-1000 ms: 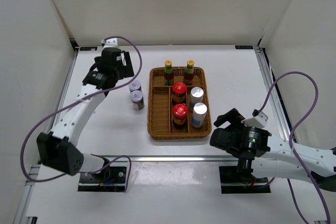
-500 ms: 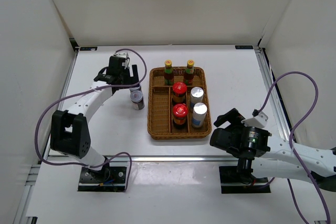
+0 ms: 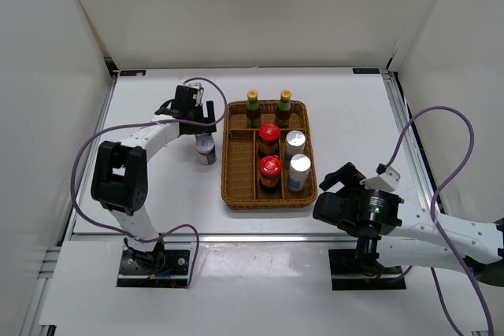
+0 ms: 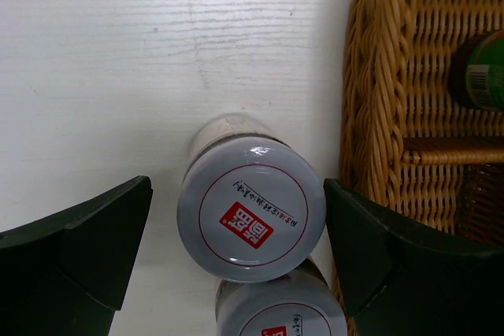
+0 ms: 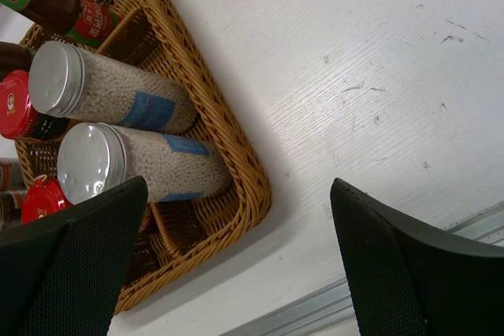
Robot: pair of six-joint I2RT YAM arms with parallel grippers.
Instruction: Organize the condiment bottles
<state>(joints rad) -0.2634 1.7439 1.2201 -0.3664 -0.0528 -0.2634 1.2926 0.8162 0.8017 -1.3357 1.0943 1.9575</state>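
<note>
Grey-lidded jar (image 4: 252, 220) between spread left fingers (image 4: 79, 245)

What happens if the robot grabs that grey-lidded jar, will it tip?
The grey-lidded jar stands upright and looks narrow, so an off-centre squeeze from the open left gripper could tip it. Its twin jar stands close beside it and might get bumped. The glossy round lid suggests it could slip.

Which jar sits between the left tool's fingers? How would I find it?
Find the brown wicker tray; two grey-lidded jars stand on the table just left of it. It is the farther jar, framed by the left tool, while the nearer jar stands uncovered.
</note>
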